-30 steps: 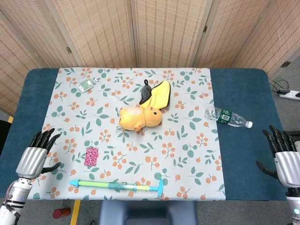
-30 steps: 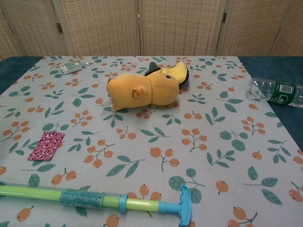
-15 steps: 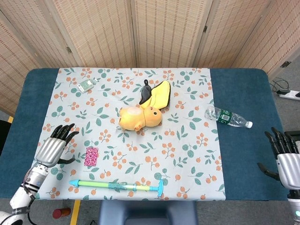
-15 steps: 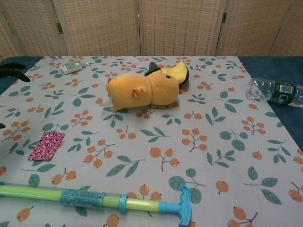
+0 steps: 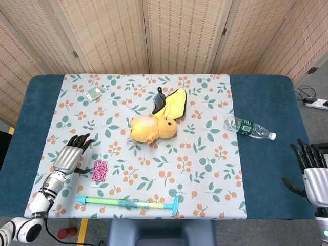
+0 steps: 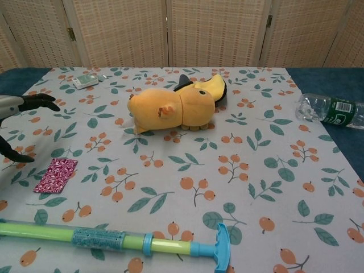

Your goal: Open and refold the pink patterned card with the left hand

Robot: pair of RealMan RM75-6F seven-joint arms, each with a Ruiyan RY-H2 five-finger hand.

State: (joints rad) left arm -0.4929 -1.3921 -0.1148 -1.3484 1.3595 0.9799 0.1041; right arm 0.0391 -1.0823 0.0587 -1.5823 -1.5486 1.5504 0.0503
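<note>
The pink patterned card lies flat on the floral tablecloth, near the front left. My left hand hovers open just to the left of the card, fingers spread, not touching it. My right hand stays open at the far right edge over the blue table; the chest view does not show it.
A yellow plush toy lies mid-table. A green and blue stick toy lies along the front edge, just below the card. A plastic bottle rests at the right, a small packet at the back left.
My left hand has moved right and forward across the cloth, from the table's left edge to just beside the card. The right hand has barely shifted.
</note>
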